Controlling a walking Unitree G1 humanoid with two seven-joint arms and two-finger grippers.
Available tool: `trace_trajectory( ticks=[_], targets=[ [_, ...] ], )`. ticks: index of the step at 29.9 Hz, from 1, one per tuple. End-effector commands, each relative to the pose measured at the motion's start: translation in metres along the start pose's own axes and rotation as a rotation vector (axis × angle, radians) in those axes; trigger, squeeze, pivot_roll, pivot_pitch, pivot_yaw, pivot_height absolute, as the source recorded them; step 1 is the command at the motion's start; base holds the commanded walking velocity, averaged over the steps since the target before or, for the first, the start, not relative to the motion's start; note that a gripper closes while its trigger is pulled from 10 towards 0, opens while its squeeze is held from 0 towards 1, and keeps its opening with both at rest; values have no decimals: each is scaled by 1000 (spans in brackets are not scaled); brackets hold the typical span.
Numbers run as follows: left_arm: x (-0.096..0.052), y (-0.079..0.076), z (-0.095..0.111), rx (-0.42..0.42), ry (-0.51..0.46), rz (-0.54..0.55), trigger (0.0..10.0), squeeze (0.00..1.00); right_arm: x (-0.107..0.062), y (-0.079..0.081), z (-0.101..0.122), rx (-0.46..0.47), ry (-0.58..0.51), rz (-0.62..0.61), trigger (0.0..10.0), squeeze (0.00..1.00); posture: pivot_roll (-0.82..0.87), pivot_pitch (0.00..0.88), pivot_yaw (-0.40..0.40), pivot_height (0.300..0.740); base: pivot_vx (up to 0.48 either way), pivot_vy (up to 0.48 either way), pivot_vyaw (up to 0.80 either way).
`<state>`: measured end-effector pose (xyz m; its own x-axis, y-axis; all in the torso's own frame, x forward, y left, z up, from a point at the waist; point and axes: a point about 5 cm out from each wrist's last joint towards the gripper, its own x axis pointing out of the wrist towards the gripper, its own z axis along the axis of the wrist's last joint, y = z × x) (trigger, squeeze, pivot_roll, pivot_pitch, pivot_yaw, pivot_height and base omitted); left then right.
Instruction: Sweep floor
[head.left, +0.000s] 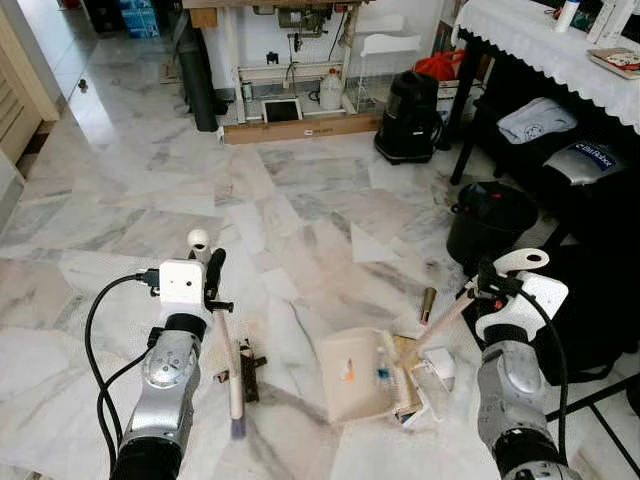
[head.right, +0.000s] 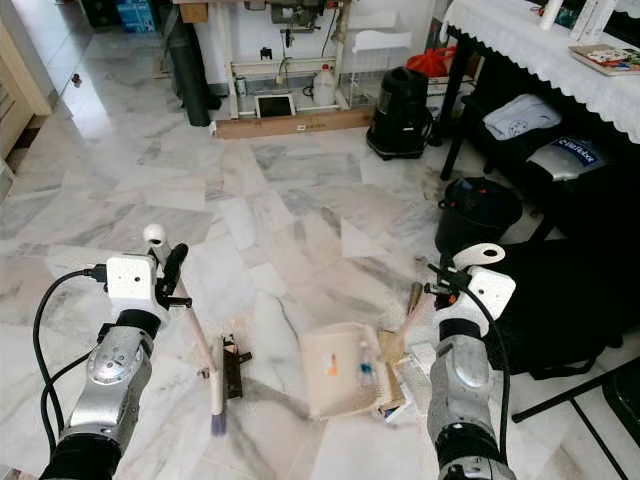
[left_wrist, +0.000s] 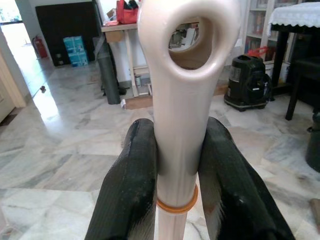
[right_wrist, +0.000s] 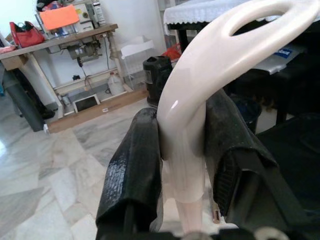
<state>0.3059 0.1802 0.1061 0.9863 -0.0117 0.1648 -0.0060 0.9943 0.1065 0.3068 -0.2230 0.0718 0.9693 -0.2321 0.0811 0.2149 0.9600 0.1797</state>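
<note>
From the head views, the left gripper (head.left: 212, 275) is clenching the cream plastic broom handle (head.left: 228, 350), whose dark bristle head (head.left: 247, 368) is resting on the white marble floor (head.left: 150, 190), while the right gripper (head.left: 487, 283) is gripping the cream dustpan handle (head.left: 452, 312) leading down to the cream plastic dustpan (head.left: 358, 375) holding scraps of litter. In the left wrist view, 2 black fingers (left_wrist: 127, 190) are squeezing the looped broom handle. In the right wrist view, 2 black fingers (right_wrist: 134, 170) are pinching the curved dustpan handle.
</note>
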Motion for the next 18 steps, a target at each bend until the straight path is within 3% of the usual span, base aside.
trace_trajectory(
  ticks=[1, 13, 18],
  targets=[
    [-2, -1, 1, 9, -18, -14, 10000, 0, 4, 6, 15, 12, -85, 11, 10000, 0, -38, 0, 8, 740, 0, 0, 0],
    [-3, 2, -2, 25, -3, -34, 10000, 0, -13, 12, 15, 7, -112, -10, 10000, 0, -63, 0, 61, 740, 0, 0, 0],
    [-1, 0, -4, 14, 7, -34, 10000, 0, -14, 9, 20, -2, -127, -22, 10000, 0, -76, 0, 60, 740, 0, 0, 551]
  ],
)
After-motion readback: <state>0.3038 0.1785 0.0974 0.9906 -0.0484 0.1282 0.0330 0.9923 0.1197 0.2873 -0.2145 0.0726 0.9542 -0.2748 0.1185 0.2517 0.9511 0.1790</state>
